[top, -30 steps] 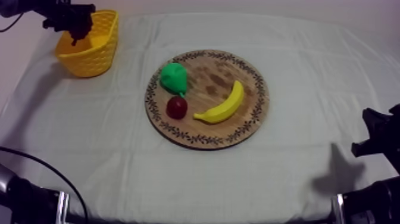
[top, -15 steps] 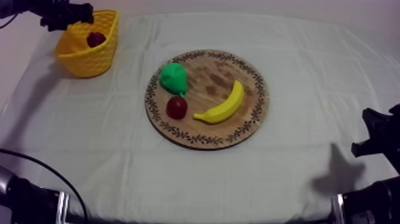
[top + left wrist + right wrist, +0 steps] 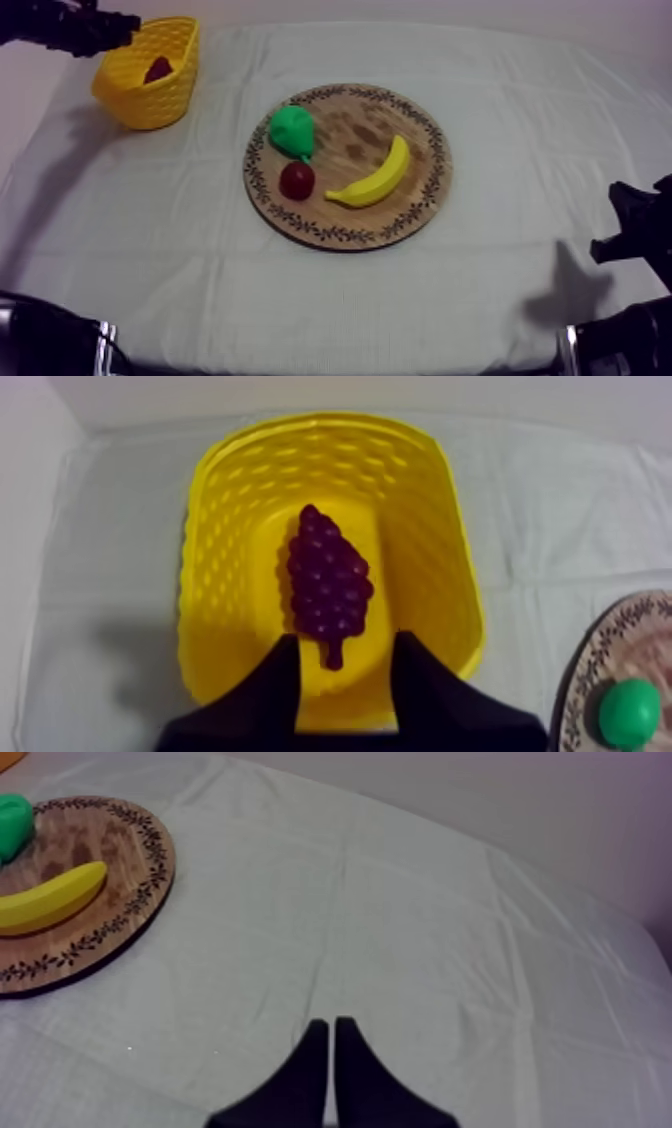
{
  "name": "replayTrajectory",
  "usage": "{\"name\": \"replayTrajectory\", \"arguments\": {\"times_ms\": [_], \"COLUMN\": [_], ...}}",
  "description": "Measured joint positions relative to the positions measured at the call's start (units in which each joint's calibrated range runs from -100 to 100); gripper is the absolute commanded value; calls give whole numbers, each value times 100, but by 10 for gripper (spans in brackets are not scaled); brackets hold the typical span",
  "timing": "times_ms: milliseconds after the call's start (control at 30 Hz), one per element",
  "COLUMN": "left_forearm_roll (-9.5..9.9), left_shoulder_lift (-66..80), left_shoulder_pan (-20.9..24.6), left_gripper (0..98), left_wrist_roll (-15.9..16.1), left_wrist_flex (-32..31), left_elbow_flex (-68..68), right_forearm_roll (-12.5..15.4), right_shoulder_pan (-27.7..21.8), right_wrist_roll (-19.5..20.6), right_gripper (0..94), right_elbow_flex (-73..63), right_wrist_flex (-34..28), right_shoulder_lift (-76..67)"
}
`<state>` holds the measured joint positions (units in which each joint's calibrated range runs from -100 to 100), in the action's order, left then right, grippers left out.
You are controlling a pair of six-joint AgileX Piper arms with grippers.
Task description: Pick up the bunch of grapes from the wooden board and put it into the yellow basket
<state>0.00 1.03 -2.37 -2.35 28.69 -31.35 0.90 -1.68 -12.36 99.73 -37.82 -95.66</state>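
The dark purple bunch of grapes [image 3: 328,584] lies on the floor of the yellow basket [image 3: 430,526], free of any grip. My left gripper [image 3: 347,641] hovers above the basket's near rim, open, its fingers apart with nothing between them. From above, the grapes [image 3: 158,70] show inside the basket [image 3: 150,105] at the far left, and the left gripper [image 3: 122,24] is over the basket's rim. My right gripper [image 3: 330,1027] is shut on nothing over bare cloth, and sits low at the right edge [image 3: 628,215].
The round wooden board [image 3: 420,130] lies mid-table with a green pear [image 3: 292,130], a small red fruit [image 3: 297,180] and a banana [image 3: 378,175]. The right wrist view shows the board [image 3: 120,862], banana [image 3: 45,899] and pear [image 3: 12,822] off beyond the gripper.
The left gripper has let the grapes go into the basket and risen higher above its rim. The right arm has not moved.
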Motion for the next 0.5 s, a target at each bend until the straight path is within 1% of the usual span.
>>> {"name": "replayTrajectory", "arguments": {"times_ms": [67, 200, 300, 433, 500], "left_forearm_roll": [0, 34, 37, 37, 0], "left_shoulder_lift": [428, 1410, 2118, 3144, 3610], "left_shoulder_pan": [3, 39, 79, 115, 113], "left_gripper": [134, 41, 14, 3, 2], "left_wrist_roll": [15, 85, 156, 235, 281], "left_wrist_flex": [-9, 80, 251, 315, 335], "left_elbow_flex": [-415, -1316, -2020, -2868, -3241], "right_forearm_roll": [0, 0, 0, 0, 0], "right_shoulder_pan": [0, 0, 0, 0, 0], "right_wrist_roll": [0, 0, 0, 0, 0], "right_gripper": [2, 2, 2, 2, 2], "right_elbow_flex": [0, 0, 0, 0, 0], "right_wrist_flex": [0, 0, 0, 0, 0], "right_shoulder_lift": [0, 0, 0, 0, 0]}}
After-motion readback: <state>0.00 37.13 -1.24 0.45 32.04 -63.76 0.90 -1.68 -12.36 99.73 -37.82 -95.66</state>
